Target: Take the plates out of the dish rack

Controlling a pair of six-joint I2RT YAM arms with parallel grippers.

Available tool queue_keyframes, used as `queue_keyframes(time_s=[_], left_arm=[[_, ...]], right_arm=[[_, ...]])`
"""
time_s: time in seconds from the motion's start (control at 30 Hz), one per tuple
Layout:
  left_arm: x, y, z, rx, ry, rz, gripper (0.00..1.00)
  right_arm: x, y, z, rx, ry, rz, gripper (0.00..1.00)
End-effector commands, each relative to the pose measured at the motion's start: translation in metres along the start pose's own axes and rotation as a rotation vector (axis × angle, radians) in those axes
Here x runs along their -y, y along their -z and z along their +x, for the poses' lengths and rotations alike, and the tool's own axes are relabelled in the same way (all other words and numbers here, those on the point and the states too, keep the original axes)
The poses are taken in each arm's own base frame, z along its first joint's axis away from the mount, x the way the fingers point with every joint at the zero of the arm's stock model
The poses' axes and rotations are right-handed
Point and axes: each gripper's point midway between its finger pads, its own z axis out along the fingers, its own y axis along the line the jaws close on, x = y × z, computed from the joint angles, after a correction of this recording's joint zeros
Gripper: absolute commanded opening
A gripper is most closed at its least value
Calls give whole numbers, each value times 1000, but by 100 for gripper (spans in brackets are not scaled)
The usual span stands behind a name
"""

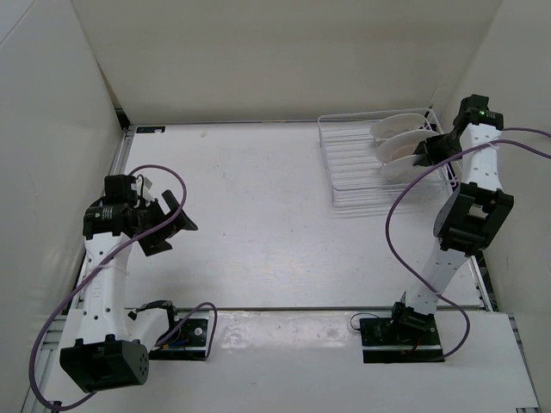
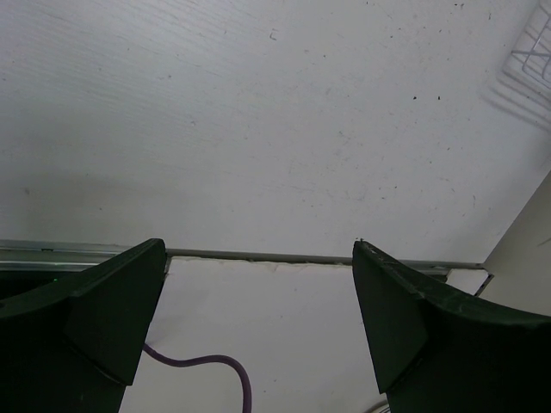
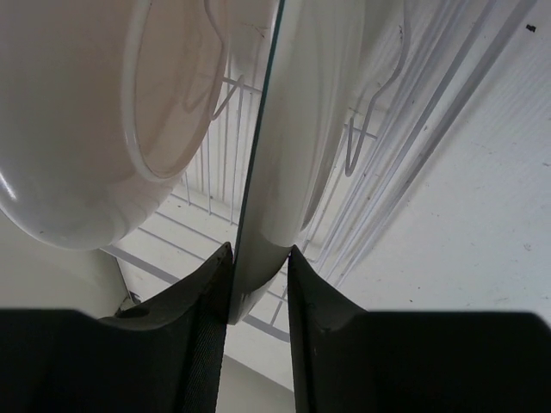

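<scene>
- In the dish rack point(image 1: 344, 163), one plate point(image 3: 318, 129) is clamped at its rim by the right pincer point(image 3: 258, 258).
- A second plate point(image 3: 86, 129) is stood alongside, perhaps touching.
- The left pincer point(image 2: 258, 249) is spread over the counter point(image 2: 258, 129).

Left arm point(image 1: 99, 275) folded low at the left edge, right arm point(image 1: 456, 232) stretched to the upper right.
The left tool point(image 1: 170, 222) points toward the middle of the frame, its fingers point(image 2: 103, 318) spread wide. The right tool point(image 3: 258, 258) is pinched tight on the edge of a plate point(image 3: 301, 129).
</scene>
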Motion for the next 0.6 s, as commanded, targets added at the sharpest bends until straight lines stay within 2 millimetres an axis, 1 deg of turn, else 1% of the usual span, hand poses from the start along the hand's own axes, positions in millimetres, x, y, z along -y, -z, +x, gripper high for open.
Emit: queue_keyframes(time_s=[0.0,0.17,0.23,0.4,0.57], left_arm=[[3,4,0,22,-11,20,100],[4,3,2,19,-15,33,100],[4,3,2,19,-10,32,100],[4,3,1,22,-10,35,100],[5,3,2,18,-10,40,100]], right_arm=[[-17,32,12,-51,17,-90,0],[-27,47,14,-58,6,-124,0],[-27,52,14,-56,-1,-125,0],[-32,62,13,-43,2,-152,0],[-37,70,15,-56,-9,-172,0]])
